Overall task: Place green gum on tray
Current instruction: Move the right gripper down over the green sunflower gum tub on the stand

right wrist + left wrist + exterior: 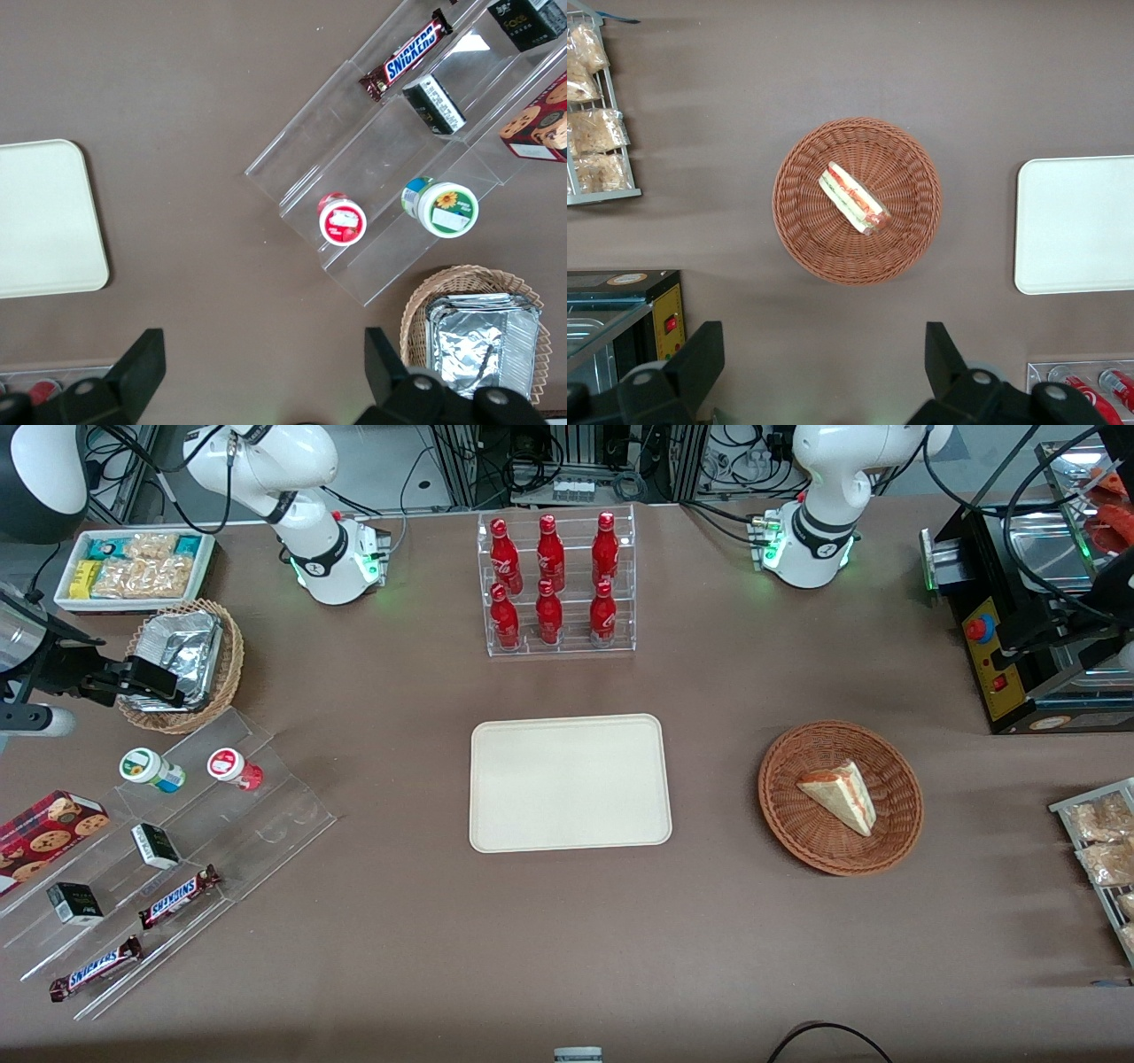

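The green gum stands upright on the top step of a clear acrylic stand, its green-and-white lid facing up. A red-lidded canister stands beside it on the next step down. The cream tray sits bare at the table's middle, toward the parked arm from the stand; the right wrist view catches its rounded corner. My gripper hangs open and holds nothing, high over the table beside the foil-filled basket, a little farther from the front camera than the green gum. Bare brown table shows between its fingers.
The stand also holds two Snickers bars, black boxes and a cookie box. A wicker basket with foil packs stands next to the stand. A rack of red bottles and a basket with a sandwich flank the tray.
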Motion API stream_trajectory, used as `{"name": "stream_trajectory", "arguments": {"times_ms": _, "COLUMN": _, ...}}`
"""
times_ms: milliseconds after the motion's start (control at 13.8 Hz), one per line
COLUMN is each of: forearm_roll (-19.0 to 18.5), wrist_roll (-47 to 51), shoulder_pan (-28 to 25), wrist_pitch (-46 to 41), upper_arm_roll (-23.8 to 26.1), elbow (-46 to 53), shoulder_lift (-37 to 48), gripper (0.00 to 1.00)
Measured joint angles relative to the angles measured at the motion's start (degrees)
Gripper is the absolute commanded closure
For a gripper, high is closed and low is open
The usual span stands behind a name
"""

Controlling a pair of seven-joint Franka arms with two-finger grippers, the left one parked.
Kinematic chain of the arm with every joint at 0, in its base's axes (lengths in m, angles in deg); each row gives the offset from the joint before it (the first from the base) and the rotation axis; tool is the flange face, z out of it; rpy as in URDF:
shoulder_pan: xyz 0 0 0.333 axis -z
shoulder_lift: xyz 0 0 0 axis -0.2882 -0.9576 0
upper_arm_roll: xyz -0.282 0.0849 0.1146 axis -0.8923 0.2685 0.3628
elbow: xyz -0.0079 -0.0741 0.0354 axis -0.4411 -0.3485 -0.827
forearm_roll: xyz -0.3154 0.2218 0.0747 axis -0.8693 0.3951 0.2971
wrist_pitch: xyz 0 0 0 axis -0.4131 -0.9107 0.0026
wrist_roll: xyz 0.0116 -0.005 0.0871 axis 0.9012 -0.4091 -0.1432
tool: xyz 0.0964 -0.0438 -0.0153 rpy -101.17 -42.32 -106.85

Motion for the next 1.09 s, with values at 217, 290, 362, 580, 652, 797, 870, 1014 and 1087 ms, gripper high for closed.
{"name": "stream_trajectory", "arguments": {"times_ms": 217, "forearm_roll": -0.01, "wrist_roll": -0.02, "shoulder_pan": -0.02, "wrist_pitch": 0.24, "upper_arm_roll": -0.55, "elbow": -0.01, "shoulder_lift": -0.03, "gripper": 0.0}}
{"name": "stream_trajectory", "arguments": {"times_ms": 290, "forearm_roll": -0.02, "wrist_roll": -0.07, "shoulder_pan": -0.06, "wrist_pitch": 0.34, "upper_arm_roll": -0.84, "elbow": -0.07, "shoulder_lift": -0.15, "gripper": 0.0}}
{"name": "stream_trajectory", "arguments": {"times_ms": 362, "forearm_roll": -0.03, "wrist_roll": -0.48, "shoulder_pan": -0.12, "wrist_pitch": 0.55, "upper_arm_roll": -1.39, "elbow": -0.13, "shoulder_lift": -0.41, "gripper": 0.0}}
{"name": "stream_trajectory", "arguments": {"times_ms": 580, "forearm_roll": -0.03, "wrist_roll": -4.78, "shoulder_pan": -0.14, "wrist_pitch": 1.59, "upper_arm_roll": -3.18, "elbow": -0.37, "shoulder_lift": -1.71, "gripper": 0.0}}
{"name": "stream_trajectory", "arguments": {"times_ms": 652, "forearm_roll": -0.04, "wrist_roll": -6.96, "shoulder_pan": -0.14, "wrist_pitch": 2.48, "upper_arm_roll": -3.85, "elbow": -0.78, "shoulder_lift": -2.18, "gripper": 0.0}}
{"name": "stream_trajectory", "arguments": {"times_ms": 797, "forearm_roll": -0.06, "wrist_roll": -13.77, "shoulder_pan": -0.14, "wrist_pitch": 5.44, "upper_arm_roll": -5.59, "elbow": -2.69, "shoulder_lift": -2.74, "gripper": 0.0}}
{"name": "stream_trajectory", "arguments": {"times_ms": 870, "forearm_roll": -0.07, "wrist_roll": -18.72, "shoulder_pan": -0.15, "wrist_pitch": 7.43, "upper_arm_roll": -6.83, "elbow": -3.97, "shoulder_lift": -2.91, "gripper": 0.0}}
{"name": "stream_trajectory", "arguments": {"times_ms": 1014, "forearm_roll": -0.08, "wrist_roll": -28.27, "shoulder_pan": -0.09, "wrist_pitch": 12.0, "upper_arm_roll": -9.72, "elbow": -6.97, "shoulder_lift": -3.03, "gripper": 0.01}}
{"name": "stream_trajectory", "arguments": {"times_ms": 1087, "forearm_roll": -0.08, "wrist_roll": -32.31, "shoulder_pan": -0.07, "wrist_pitch": 14.34, "upper_arm_roll": -10.95, "elbow": -8.64, "shoulder_lift": -3.05, "gripper": 0.0}}
